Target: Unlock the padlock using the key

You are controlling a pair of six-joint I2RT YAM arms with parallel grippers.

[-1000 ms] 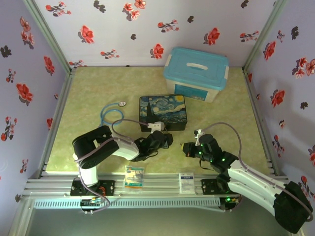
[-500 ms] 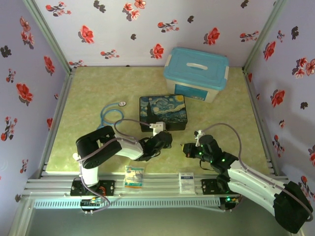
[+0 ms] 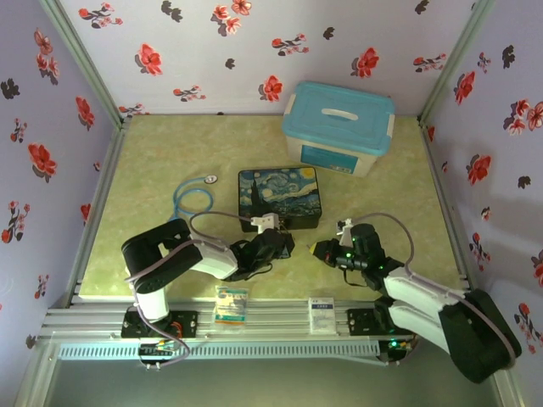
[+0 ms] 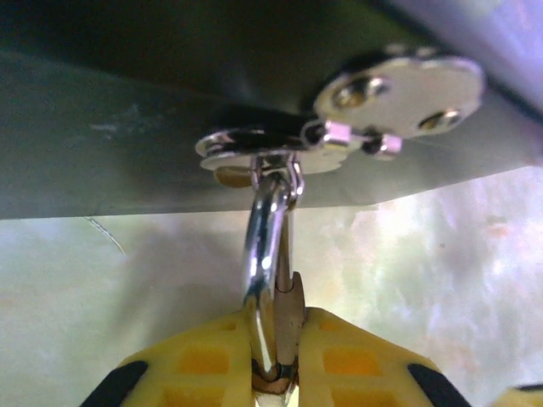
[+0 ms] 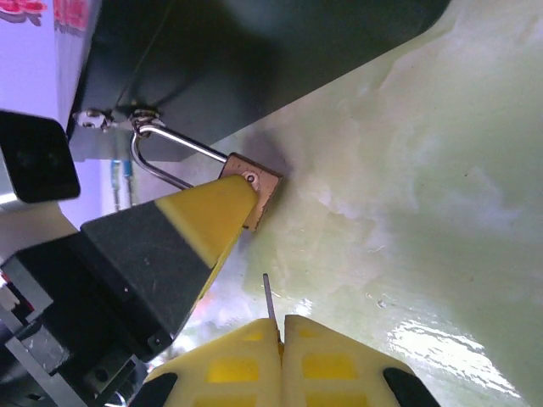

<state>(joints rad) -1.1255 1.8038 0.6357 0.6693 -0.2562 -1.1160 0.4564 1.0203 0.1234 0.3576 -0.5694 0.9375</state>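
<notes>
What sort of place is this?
Likely a staged robot test booth: flower-print walls box in a small table, two arms are bolted to a metal rail, with a starry-print box as prop.

We count one padlock (image 5: pixel 252 192), one key (image 5: pixel 266 295), one starry-print box (image 3: pixel 278 195), one blue-lidded bin (image 3: pixel 339 127), one stethoscope (image 3: pixel 192 197); two cards, left card (image 3: pixel 231 305), right card (image 3: pixel 321 311); two tools, left tool (image 4: pixel 276 360), right tool (image 5: pixel 280 329)

We are looking at a robot lab test booth: flower-print walls (image 3: pixel 212 51) on three sides, a metal rail frame (image 3: pixel 271 319), and robot arms (image 3: pixel 161 254) bolted beside a green tabletop (image 3: pixel 153 161).
</notes>
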